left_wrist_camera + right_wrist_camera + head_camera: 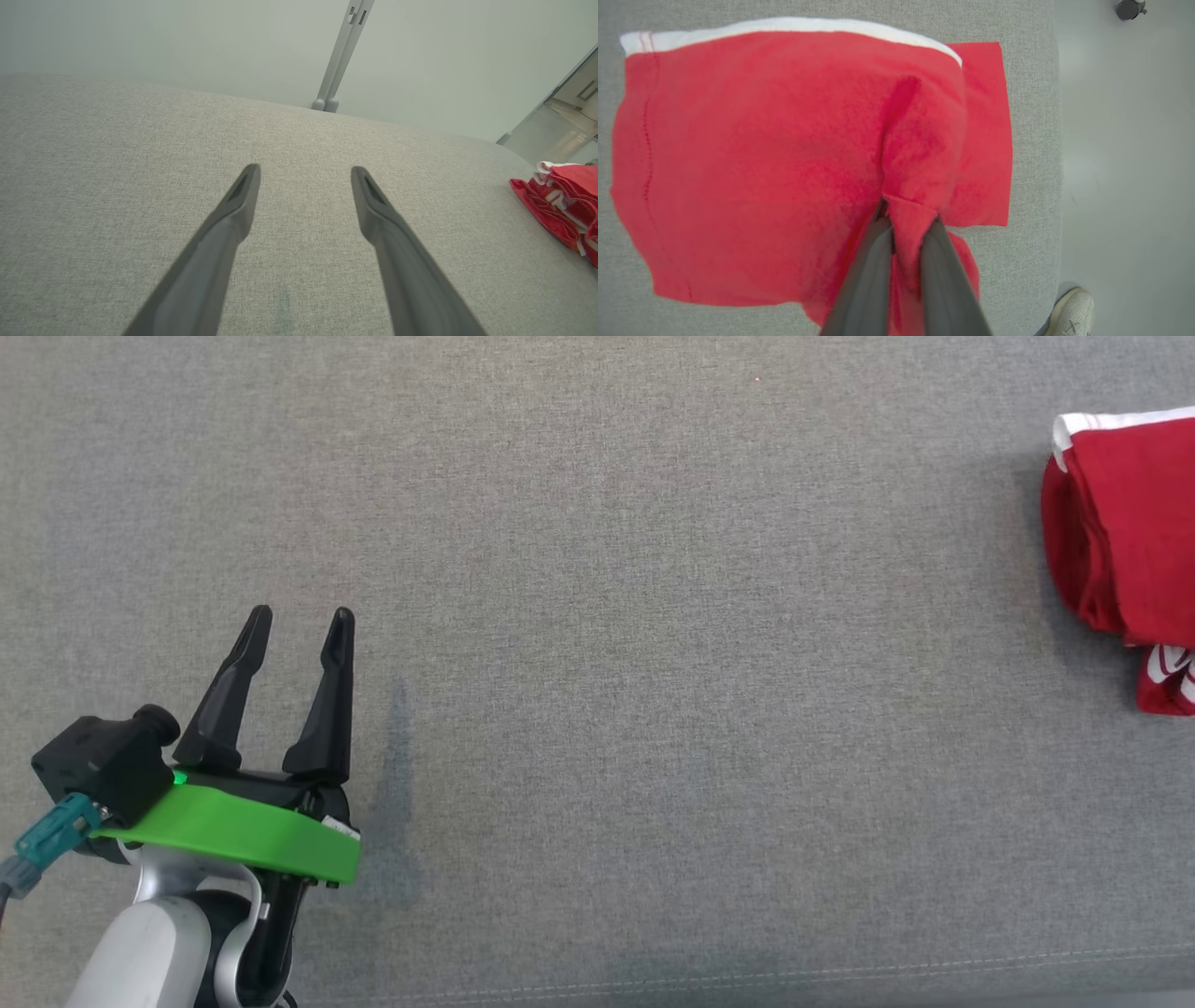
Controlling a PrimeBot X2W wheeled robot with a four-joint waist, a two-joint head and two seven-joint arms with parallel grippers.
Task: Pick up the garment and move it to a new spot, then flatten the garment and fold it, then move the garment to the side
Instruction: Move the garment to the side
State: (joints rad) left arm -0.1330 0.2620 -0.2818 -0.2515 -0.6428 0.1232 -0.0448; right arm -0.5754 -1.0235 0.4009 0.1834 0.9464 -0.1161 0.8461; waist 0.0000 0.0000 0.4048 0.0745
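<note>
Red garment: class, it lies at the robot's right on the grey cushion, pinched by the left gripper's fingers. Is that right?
No. The fingers of the right gripper pinch the red garment, as the right wrist view shows; the left gripper stands open, apart from it.

left: our left gripper (301, 613) points forward, fingers spread wide, holding nothing | right: our right gripper (909, 214) points down, fingers pinched together on a fold of garment (761, 163)
</note>
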